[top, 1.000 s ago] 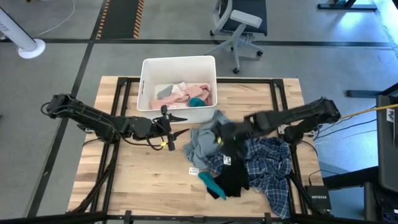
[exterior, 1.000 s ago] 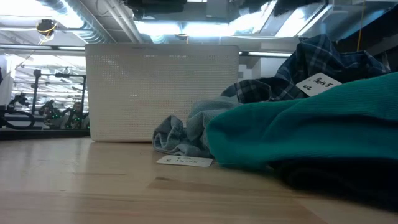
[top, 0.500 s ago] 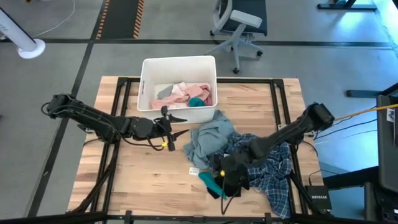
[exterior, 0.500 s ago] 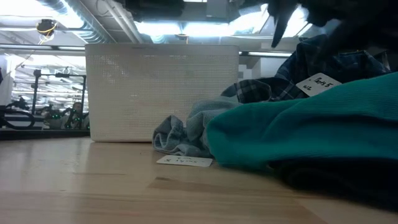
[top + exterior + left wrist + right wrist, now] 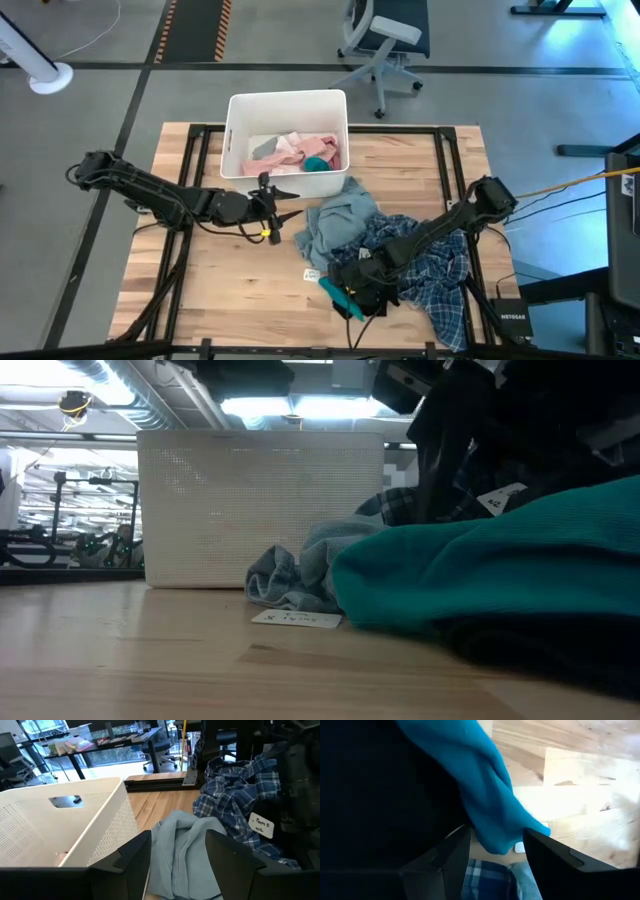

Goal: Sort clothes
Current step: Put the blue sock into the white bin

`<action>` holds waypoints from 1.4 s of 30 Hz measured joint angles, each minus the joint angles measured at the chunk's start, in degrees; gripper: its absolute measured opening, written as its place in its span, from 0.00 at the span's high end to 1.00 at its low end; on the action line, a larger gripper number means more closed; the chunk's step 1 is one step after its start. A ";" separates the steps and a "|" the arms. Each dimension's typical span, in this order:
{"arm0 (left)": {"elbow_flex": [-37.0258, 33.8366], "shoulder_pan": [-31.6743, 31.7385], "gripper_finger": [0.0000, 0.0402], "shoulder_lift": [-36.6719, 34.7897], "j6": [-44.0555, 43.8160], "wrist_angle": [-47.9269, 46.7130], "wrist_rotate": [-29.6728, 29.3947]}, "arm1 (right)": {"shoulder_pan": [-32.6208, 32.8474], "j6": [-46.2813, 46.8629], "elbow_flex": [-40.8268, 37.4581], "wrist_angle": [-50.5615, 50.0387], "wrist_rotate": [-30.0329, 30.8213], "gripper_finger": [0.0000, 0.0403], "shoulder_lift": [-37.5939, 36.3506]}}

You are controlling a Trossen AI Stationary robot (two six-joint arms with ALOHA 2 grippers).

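The teal piece (image 5: 335,291) sits under the right claw (image 5: 352,290), whose fingers are spread, but it may pinch the black garment along with that piece, while the left claw (image 5: 285,200) waits released near the bin (image 5: 233,120).

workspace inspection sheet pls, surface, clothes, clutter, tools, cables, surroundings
surface: wooden table, bare on its left half
job's things: plaid shirt, grey-blue top, teal piece and a black garment piled right of centre; pink and teal pieces in the white bin
clutter: white tag on the table
grippers: left tool open, beside the bin; right tool open, low over the teal piece
cables: cables run off the right edge
surroundings: office chair, white fan base
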 joint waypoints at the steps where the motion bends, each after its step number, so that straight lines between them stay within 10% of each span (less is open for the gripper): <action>1: 0.00 -0.08 0.55 0.00 0.00 -0.02 0.00 | 0.00 -0.12 0.00 0.60 0.01 0.50 0.00; 19: 0.00 -0.15 0.55 0.00 -0.01 -0.29 0.00 | 1.09 -8.48 0.04 3.99 -1.54 0.50 4.22; 31: 0.00 -0.15 0.55 0.00 0.43 -1.49 0.00 | 1.09 -8.81 5.19 0.87 3.89 0.96 4.33; 42: 0.00 -0.15 0.55 0.00 -0.07 -1.61 0.00 | 1.80 -6.06 14.85 -12.09 10.70 0.98 4.31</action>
